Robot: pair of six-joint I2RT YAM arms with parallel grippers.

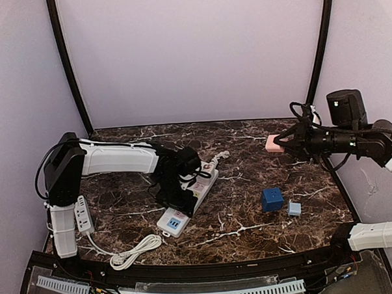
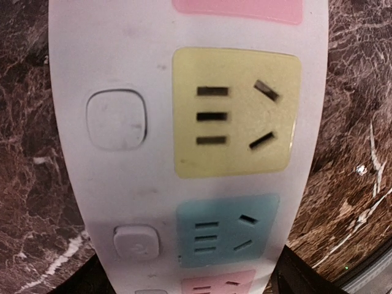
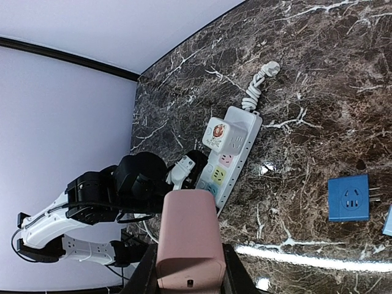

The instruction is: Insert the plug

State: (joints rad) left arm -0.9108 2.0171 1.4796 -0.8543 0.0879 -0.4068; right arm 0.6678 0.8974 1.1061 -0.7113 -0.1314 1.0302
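Top external: the power strip (image 1: 175,221) lies left of centre on the marble table (image 1: 248,158), under the left gripper (image 1: 183,190). The right gripper (image 1: 284,143) hangs at right, well apart from the strip, clamped on the pink plug (image 1: 272,143).

Left wrist: the strip fills the frame, its yellow socket (image 2: 236,113) at centre. Dark fingers (image 2: 294,278) at the lower corners stand wide, one against each long edge of the strip.

Right wrist: the jaws are closed on both sides of the pink plug at bottom centre. A blue plug (image 3: 348,197) lies at right.
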